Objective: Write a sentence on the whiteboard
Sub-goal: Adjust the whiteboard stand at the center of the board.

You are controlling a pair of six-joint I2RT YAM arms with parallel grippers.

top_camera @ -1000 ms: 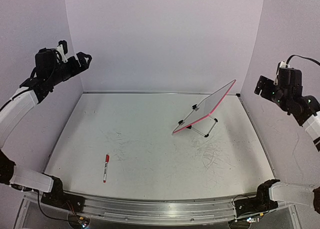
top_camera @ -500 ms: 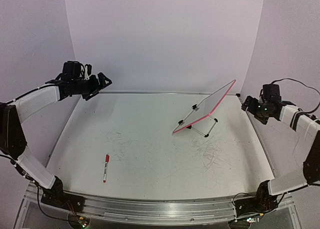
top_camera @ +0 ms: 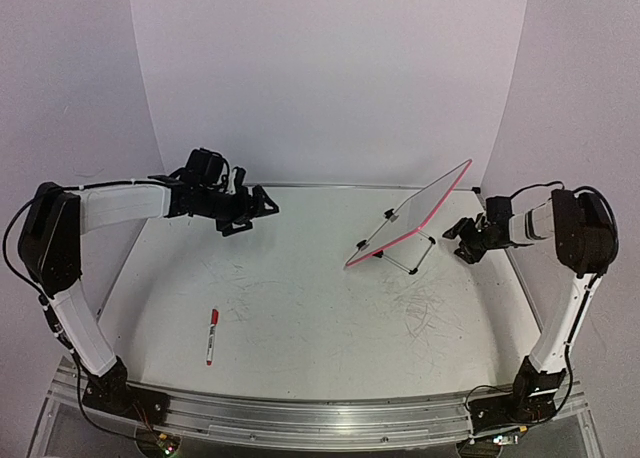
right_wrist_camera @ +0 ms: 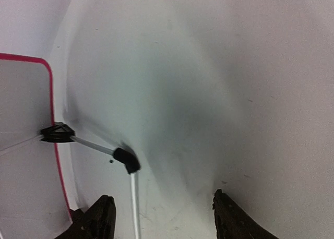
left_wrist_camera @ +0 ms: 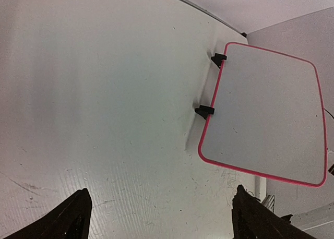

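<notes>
The whiteboard, white with a pink-red rim, stands tilted on its wire stand at the back right of the table. In the left wrist view its face is blank; no sentence shows on it. My left gripper hovers open over the back middle of the table, well left of the board, with nothing between its fingers. My right gripper sits low just right of the stand, open. In its wrist view a white stand leg runs close to the left finger, and the board's edge is at far left.
A red marker with a white label lies on the table at front left, far from both grippers. The table top is scuffed with old pen marks. Pale walls close in the back and both sides.
Both arms have swung down and inward from high at the sides. The left gripper moved right over the back of the table. The right gripper dropped beside the board's stand and its jaws narrowed.
</notes>
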